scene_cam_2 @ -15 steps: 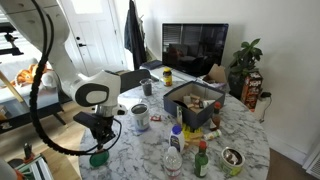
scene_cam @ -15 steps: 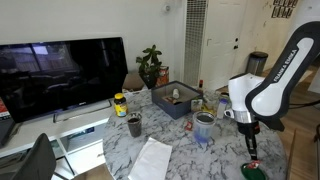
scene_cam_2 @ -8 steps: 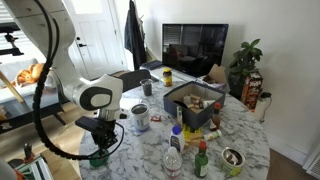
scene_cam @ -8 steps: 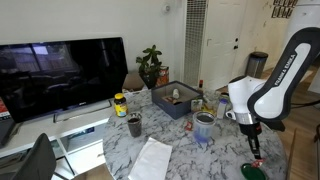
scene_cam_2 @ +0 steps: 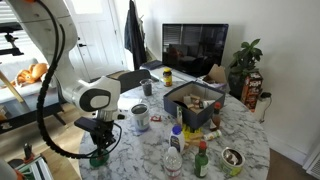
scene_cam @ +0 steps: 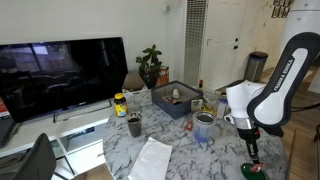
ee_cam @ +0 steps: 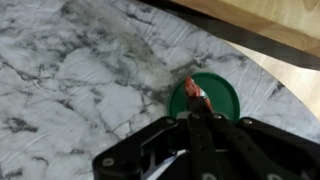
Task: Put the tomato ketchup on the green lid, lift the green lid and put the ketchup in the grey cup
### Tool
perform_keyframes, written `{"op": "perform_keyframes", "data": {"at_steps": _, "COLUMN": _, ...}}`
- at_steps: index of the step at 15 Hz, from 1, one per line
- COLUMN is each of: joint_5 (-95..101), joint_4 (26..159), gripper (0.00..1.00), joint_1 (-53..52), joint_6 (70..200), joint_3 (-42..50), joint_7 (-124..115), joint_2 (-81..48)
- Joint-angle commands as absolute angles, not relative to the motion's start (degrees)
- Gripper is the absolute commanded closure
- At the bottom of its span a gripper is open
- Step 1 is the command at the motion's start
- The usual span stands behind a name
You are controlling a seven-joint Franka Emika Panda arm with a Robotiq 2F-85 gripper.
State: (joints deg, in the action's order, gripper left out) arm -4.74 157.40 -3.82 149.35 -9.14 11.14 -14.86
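The marble table (scene_cam: 178, 143) bears the green lid (ee_cam: 223, 96), grey cup (scene_cam: 204, 125), white cloth (scene_cam: 152, 158).

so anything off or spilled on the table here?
No spill or damage visible. One thing: the green lid sits close to the table edge, with the gripper holding the tomato ketchup over it. Overhang unclear.

Soft daylight filled the room around me. A large dark television (scene_cam: 60, 75) stood on a low white stand (scene_cam: 75, 125) against a pale wall (scene_cam: 100, 20). Beside the television rose a leafy potted plant (scene_cam: 150, 65), with a white panelled door (scene_cam: 218, 40) further along that wall. In front of the television spread the round, grey-veined marble surface (scene_cam: 180, 150). On the television's other side, a dark coat (scene_cam_2: 134, 40) hung in an exterior view. Wooden floor (ee_cam: 270, 20) showed past the surface's edge.
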Motion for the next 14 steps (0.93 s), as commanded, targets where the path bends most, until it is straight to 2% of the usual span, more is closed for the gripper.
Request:
{"op": "perform_keyframes", "data": {"at_steps": 1, "joint_5": -3.7, "joint_4": 156.2, "gripper": 1.0, "joint_1": -5.7, "joint_6": 152.8, "joint_3": -9.1, "joint_7": 6.4, "joint_2": -17.4}}
{"op": "perform_keyframes", "data": {"at_steps": 14, "joint_5": -4.8, "joint_4": 151.3, "gripper": 1.0, "joint_1": -9.6, "joint_6": 159.2, "joint_3": -11.2, "joint_7": -1.7, "joint_2": -21.2}}
